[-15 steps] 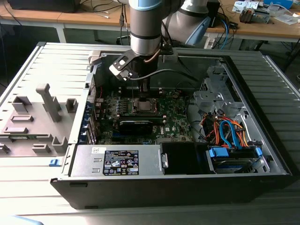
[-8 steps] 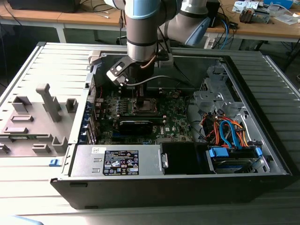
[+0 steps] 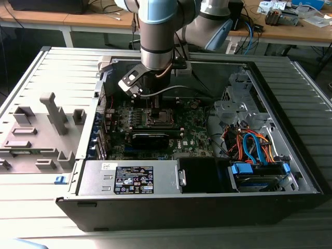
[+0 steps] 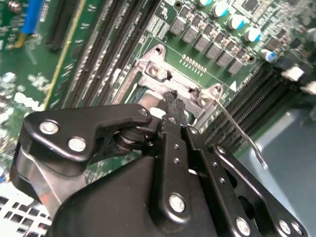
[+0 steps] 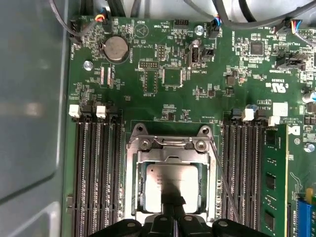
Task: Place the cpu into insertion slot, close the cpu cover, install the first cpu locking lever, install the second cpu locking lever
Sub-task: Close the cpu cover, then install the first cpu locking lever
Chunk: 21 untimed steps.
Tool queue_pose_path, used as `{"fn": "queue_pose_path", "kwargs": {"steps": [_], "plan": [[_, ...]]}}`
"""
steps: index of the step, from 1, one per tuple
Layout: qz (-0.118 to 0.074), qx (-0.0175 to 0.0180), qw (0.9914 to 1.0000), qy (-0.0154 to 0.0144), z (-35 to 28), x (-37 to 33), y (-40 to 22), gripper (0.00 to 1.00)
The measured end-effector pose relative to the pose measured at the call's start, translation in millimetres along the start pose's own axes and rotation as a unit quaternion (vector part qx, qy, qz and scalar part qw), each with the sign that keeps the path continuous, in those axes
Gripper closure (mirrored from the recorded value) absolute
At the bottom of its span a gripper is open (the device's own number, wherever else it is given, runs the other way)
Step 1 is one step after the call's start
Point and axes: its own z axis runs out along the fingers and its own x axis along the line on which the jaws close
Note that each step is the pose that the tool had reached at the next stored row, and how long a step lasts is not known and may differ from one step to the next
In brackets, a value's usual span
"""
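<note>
The cpu (image 5: 158, 177), a silvery square chip, lies in the insertion slot (image 3: 160, 118) on the green motherboard. The cpu cover (image 5: 170, 157), a metal frame with a square window, lies down over it. My gripper (image 5: 170, 217) hangs straight above the chip's near edge, fingers shut together with nothing visible between them. In the second wrist view the gripper (image 4: 173, 100) ends close over the cover's hinge end. One thin wire locking lever (image 5: 222, 182) runs slanting along the socket's side, and it (image 4: 242, 136) stands raised off the board. In the exterior view the gripper (image 3: 154, 106) reaches down into the open case.
Black memory slots (image 5: 96, 173) flank the socket, with a green memory card (image 5: 274, 182) in one. A coin battery (image 5: 115, 48) and connectors sit beyond. The case wall (image 5: 29, 123) is close. A power supply (image 3: 129, 179), a cable bundle (image 3: 254, 145) and a grey fixture (image 3: 49, 124) lie around.
</note>
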Motion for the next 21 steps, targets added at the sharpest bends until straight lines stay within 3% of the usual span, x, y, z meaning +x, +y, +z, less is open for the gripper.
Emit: {"fn": "queue_pose_path", "kwargs": {"steps": [1, 3, 6, 7, 8, 12, 21], "plan": [[0.000, 0.0003, 1.00000, -0.0001, -9.8, -0.6, 0.6, 0.89], [0.000, 0.0022, 1.00000, -0.0001, -15.4, -1.0, 2.6, 0.89], [-0.001, 0.0147, 0.99989, 0.0008, -16.9, -1.6, 14.6, 0.89], [-0.001, 0.0227, 0.99974, 0.0015, -16.8, -1.9, 22.5, 0.89], [-0.001, 0.0252, 0.99968, 0.0019, -16.8, -2.0, 25.3, 0.89], [-0.001, 0.0261, 0.99966, 0.0019, -33.2, -2.9, 26.6, 0.89], [-0.001, 0.0260, 0.99966, 0.0033, -34.4, -3.0, 26.6, 0.89]]}}
